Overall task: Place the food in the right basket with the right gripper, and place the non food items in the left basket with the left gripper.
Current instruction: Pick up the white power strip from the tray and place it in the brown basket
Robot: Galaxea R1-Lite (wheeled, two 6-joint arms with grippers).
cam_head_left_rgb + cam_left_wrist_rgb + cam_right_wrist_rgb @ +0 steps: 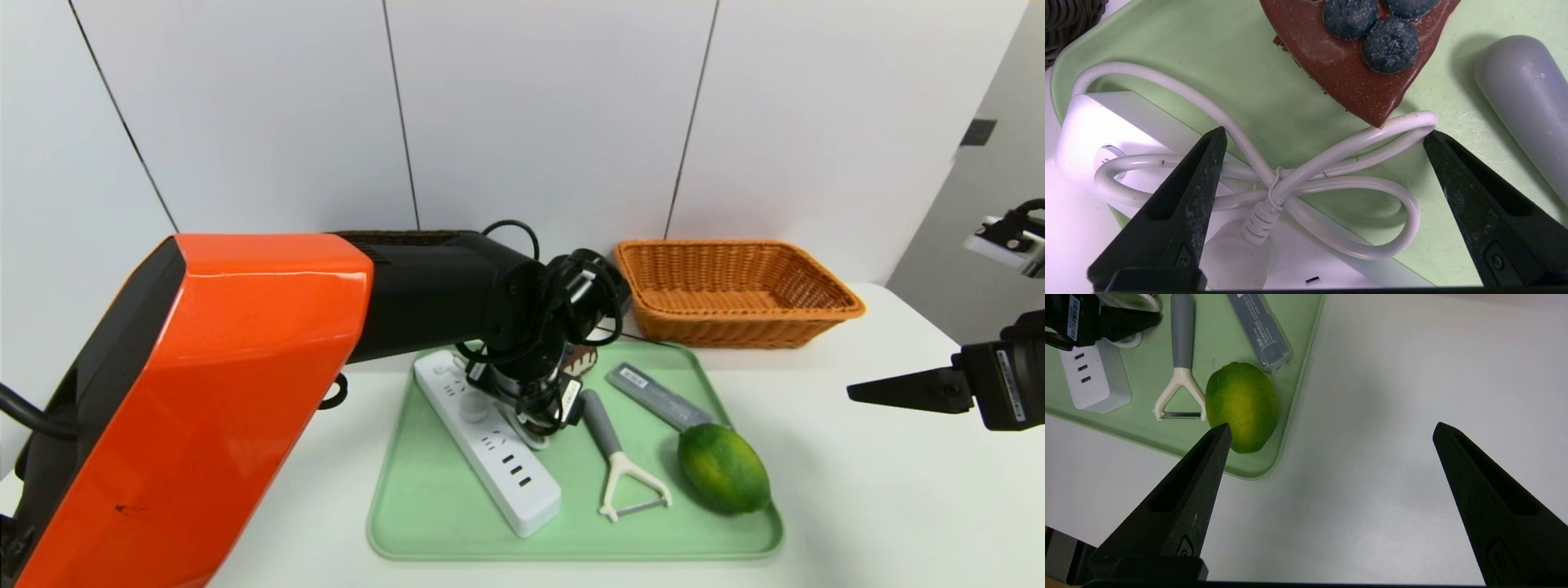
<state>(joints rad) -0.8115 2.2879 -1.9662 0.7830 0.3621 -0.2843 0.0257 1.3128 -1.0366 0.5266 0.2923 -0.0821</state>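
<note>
Orange and black, the left arm (269, 327) reaches over the green tray (457, 549), its gripper (1325, 134) spread wide around the bundled white cord (1347, 157) of the power strip (498, 457), probably because that loop offers an easier hold than the broad body. The right gripper (1333, 430) waits open beside the tray, near the green fruit (722, 469), presumably leaving its partner room. Only the left wrist view shows blueberries (1391, 45) on the chocolate cake (1339, 65); the head view alone gives the whole orange basket (743, 327), behind the tray.

Bundled white cable (1331, 188) lies between the left end effector's (1325, 132) fingers.
</note>
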